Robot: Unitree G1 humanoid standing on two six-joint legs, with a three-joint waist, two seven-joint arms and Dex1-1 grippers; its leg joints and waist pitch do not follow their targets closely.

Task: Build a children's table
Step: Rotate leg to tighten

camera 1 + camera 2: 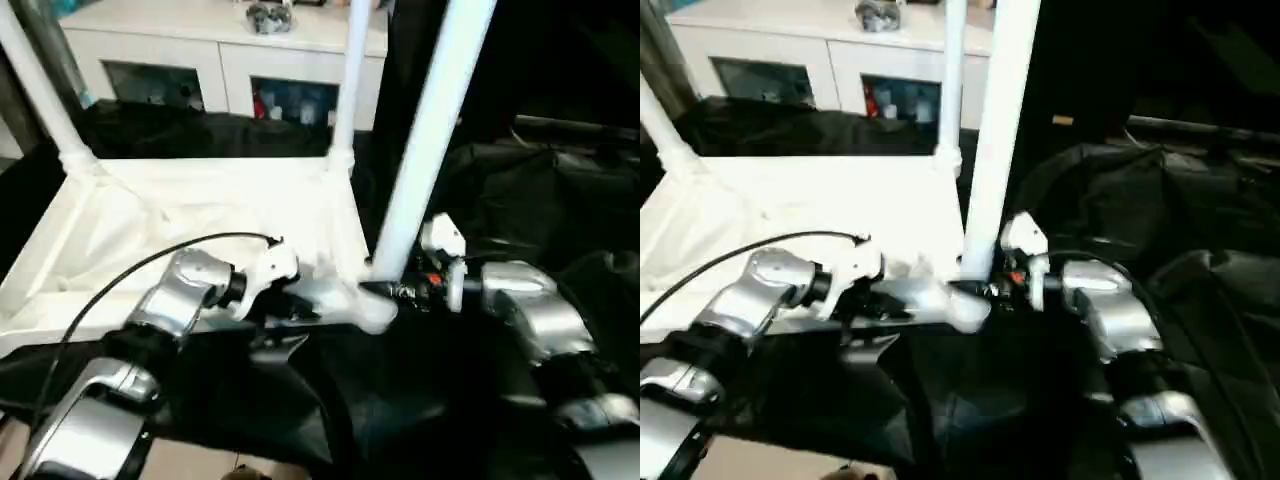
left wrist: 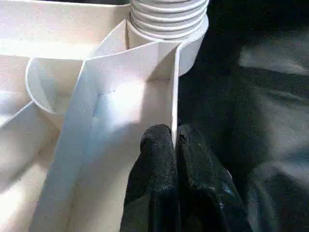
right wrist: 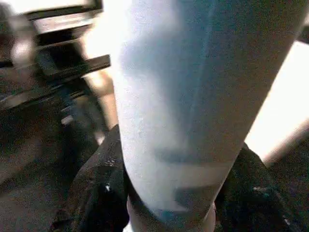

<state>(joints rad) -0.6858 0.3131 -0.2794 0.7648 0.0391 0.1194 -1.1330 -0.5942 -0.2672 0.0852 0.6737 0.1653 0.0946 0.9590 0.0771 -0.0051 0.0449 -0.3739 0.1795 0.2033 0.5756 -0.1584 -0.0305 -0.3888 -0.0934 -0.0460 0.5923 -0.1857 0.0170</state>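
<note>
Left jaws: pinched shut on the tabletop rim.
Right jaws: half open, clamped around the near leg, low by its corner socket.

Both silver forearms are reaching inward, the left gripper pinching tight on a thin edge, the right gripper clamping its fingers round something thick.

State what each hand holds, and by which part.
The right hand clasps the near-corner leg just above its socket. The left hand pinches the tabletop by its thin side wall beside that corner.
</note>
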